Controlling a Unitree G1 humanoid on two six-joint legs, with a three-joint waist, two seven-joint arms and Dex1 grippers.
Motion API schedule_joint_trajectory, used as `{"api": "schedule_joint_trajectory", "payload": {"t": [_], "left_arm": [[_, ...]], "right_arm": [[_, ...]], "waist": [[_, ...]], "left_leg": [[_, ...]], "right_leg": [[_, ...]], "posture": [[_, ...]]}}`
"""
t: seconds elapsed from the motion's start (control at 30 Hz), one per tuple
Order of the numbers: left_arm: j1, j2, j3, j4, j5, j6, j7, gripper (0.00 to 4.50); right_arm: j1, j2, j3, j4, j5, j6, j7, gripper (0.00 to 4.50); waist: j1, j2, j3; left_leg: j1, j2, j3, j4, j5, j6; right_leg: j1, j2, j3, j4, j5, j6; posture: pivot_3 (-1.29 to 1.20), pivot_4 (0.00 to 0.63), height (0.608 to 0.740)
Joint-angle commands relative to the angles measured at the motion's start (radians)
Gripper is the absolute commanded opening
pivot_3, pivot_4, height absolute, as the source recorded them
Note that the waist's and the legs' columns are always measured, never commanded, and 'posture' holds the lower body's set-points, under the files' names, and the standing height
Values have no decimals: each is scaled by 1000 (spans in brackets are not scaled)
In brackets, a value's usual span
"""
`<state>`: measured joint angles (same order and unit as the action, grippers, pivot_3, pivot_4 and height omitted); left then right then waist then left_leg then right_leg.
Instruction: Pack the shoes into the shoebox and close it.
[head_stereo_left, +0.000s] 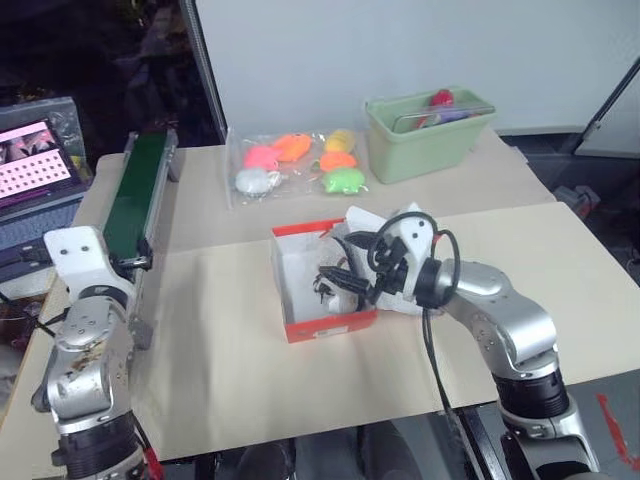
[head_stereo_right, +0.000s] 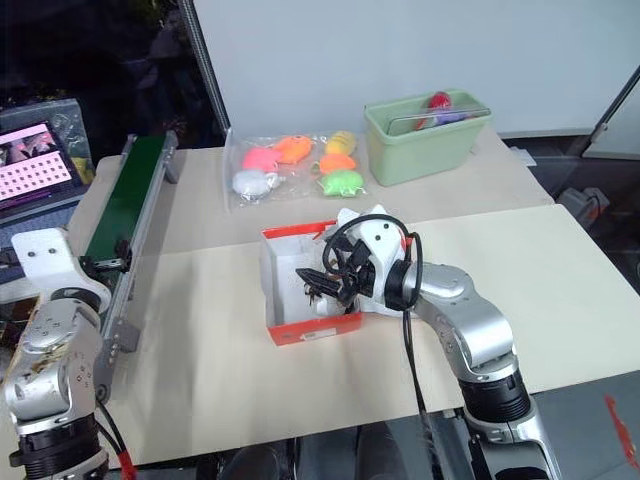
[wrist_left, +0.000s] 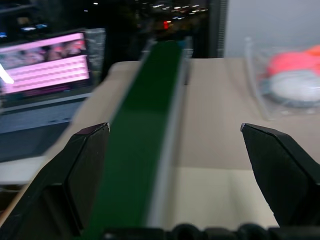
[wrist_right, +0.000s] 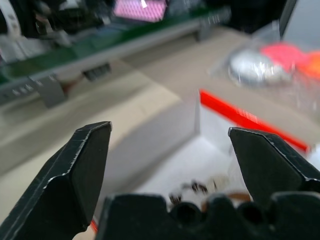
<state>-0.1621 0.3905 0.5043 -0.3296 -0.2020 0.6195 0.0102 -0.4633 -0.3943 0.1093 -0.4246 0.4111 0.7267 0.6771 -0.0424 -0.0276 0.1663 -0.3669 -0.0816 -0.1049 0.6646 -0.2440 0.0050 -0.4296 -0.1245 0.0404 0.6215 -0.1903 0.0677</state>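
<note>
Shoebox (head_stereo_left: 300, 290) open — one shoe inside; green bin (head_stereo_left: 425, 135) holds toys; both grippers apart.

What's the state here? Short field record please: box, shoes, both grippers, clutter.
shoebox: open on the tan mat, lid not closed
shoes: at least one inside the box, dark laces visible
right gripper: open, empty, over the box
left gripper: open, empty, facing the green conveyor
clutter: bagged toys, green bin behind the box
</note>
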Motion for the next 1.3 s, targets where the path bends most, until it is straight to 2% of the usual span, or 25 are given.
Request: {"api": "schedule_joint_trajectory", "payload": {"t": [0.03, 0.13, 0.27, 0.53, 1.3], "left_arm": [[10, 36, 41, 36, -1, -24, -23, 4500], [20, 41, 44, 55, -11, -36, -48, 4500], [27, 26, 45, 57, -3, -62, -45, 4500], [14, 34, 47, 102, 4, -72, -38, 4500], [-12, 48, 1, 146, 7, -50, -38, 4500]], "right_arm": [[-17, 10, 18, -21, 7, -53, 12, 4459], [-29, 32, 31, 8, 1, -68, 0, 4459], [-13, 49, 46, 17, 16, -73, 11, 4459], [27, 53, 70, 38, 7, -134, 56, 4459], [72, 85, 99, 43, -30, -141, -48, 4459]], "waist": [[0, 0, 0], [2, -1, 0], [5, -1, 0], [5, -1, 0], [5, -1, 0]], "left_leg": [[4, 5, 0, 0, 0, 0], [6, 9, 0, -1, -1, 0], [4, 10, 0, -1, -4, -5], [3, 12, 0, -1, -12, -5], [3, 12, 0, -1, -12, -6]], "right_leg": [[7, 2, -1, -5, -1, 1], [10, 7, -2, -10, 0, 0], [6, 10, -1, -10, 7, -11], [3, 12, -1, -11, 6, -10], [3, 13, -1, -11, 6, -10]], "posture": [[0, 150, 740], [0, 150, 740], [0, 150, 740], [0, 150, 740], [0, 150, 740]]}}
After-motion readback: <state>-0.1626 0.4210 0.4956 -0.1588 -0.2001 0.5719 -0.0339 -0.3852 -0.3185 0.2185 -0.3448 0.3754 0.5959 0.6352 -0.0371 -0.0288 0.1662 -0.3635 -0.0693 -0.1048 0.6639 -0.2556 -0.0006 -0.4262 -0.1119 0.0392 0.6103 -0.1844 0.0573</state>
